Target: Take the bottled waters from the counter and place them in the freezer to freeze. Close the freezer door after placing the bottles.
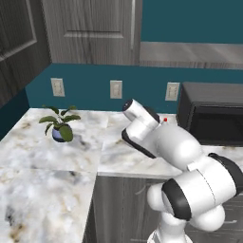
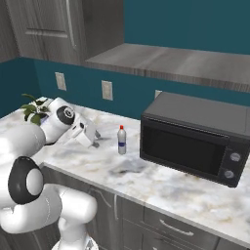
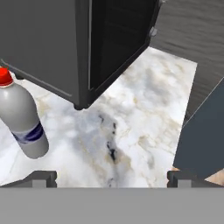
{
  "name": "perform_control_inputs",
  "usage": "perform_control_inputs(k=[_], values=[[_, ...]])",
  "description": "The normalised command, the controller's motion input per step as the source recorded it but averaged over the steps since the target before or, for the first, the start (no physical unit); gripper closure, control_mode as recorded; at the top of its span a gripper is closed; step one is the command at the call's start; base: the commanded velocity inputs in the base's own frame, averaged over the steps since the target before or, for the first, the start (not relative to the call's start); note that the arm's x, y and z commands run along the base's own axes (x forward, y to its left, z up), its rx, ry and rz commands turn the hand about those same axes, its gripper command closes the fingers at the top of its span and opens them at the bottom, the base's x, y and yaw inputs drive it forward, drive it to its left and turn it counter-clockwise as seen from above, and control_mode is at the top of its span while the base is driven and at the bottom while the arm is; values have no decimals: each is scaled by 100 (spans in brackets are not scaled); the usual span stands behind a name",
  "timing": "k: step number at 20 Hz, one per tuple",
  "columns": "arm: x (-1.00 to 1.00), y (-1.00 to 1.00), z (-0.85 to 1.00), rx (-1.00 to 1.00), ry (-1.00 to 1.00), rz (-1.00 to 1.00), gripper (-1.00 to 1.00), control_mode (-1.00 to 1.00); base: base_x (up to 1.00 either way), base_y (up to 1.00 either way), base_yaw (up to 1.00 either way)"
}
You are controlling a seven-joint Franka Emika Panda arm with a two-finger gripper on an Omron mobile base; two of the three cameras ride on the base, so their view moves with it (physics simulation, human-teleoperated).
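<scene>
Red-capped bottle [image 2: 121, 140] stood upright on the table [image 2: 161, 188], just left of the black microwave [image 2: 195, 139]. Tool [image 2: 93, 137] hung near it, not touching, jaws apart and empty. Bottle probably light, smooth plastic, likely slippery and easy to tip; best gripped mid-body around the label, below the cap.
</scene>
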Motion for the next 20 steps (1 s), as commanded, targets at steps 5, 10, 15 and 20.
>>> perform_control_inputs(k=[5, 10, 15, 20], values=[[0, -31, -24, -11, 0, -10, -100, -100, 0, 0, 0], [25, 0, -5, -6, 0, -10, -100, -100, 0, 0, 0], [44, 0, 0, -8, 0, -7, -100, -100, 0, 0, 0], [14, 0, 0, -5, 0, -2, -100, -100, 0, 0, 0]])
